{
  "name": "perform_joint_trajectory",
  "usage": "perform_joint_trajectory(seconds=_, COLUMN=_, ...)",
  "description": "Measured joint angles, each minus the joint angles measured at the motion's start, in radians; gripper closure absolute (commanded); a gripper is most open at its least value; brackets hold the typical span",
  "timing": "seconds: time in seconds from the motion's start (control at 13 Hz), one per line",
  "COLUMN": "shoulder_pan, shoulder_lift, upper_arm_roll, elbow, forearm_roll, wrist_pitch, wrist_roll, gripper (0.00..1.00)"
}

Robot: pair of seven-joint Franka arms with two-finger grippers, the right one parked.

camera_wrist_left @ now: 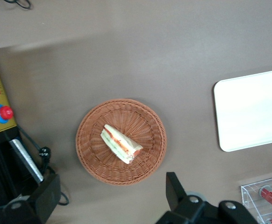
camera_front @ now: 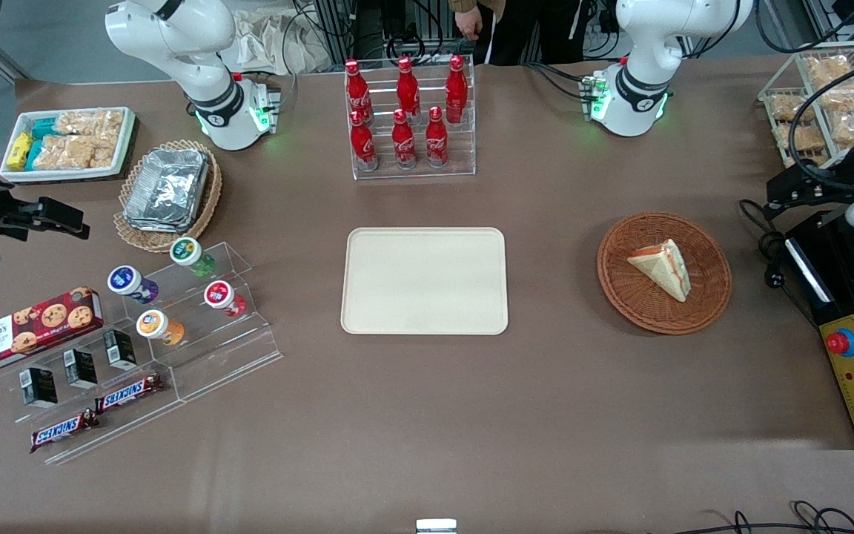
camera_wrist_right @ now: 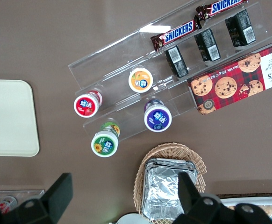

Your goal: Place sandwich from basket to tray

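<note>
Sandwich [camera_front: 662, 267] lying on its side in the basket [camera_front: 709, 311], tray [camera_front: 425, 280] bare and well apart toward the table's middle. Gripper [camera_wrist_left: 109, 200] hovering high above the basket, fingers [camera_wrist_left: 175, 186] spread wide, nothing between them. Likely trouble from here: closing across the wedge's thin point and squashing soft bread, or pinching only the top slice so the filling (red and green layers showing on the cut side) slides out. Also possible: descending off-centre and catching a fingertip on the woven rim, dragging the light basket along. On transfer, a loose hold could drop the wedge short of the tray.
</note>
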Motion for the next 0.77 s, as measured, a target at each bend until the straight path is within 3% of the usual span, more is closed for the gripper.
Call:
perform_joint_trajectory(seconds=0.31, shoulder_pan=0.000, shoulder_lift=0.020, upper_arm_roll=0.001, elbow=0.002, forearm_roll=-0.002, wrist_pitch=-0.001, wrist_roll=-0.026, gripper=0.00)
perform_joint_trajectory(seconds=0.77, shoulder_pan=-0.005, shoulder_lift=0.011, upper_arm_roll=-0.008, elbow=-0.056, forearm_roll=0.033, wrist_pitch=-0.009, wrist_roll=-0.515, gripper=0.00)
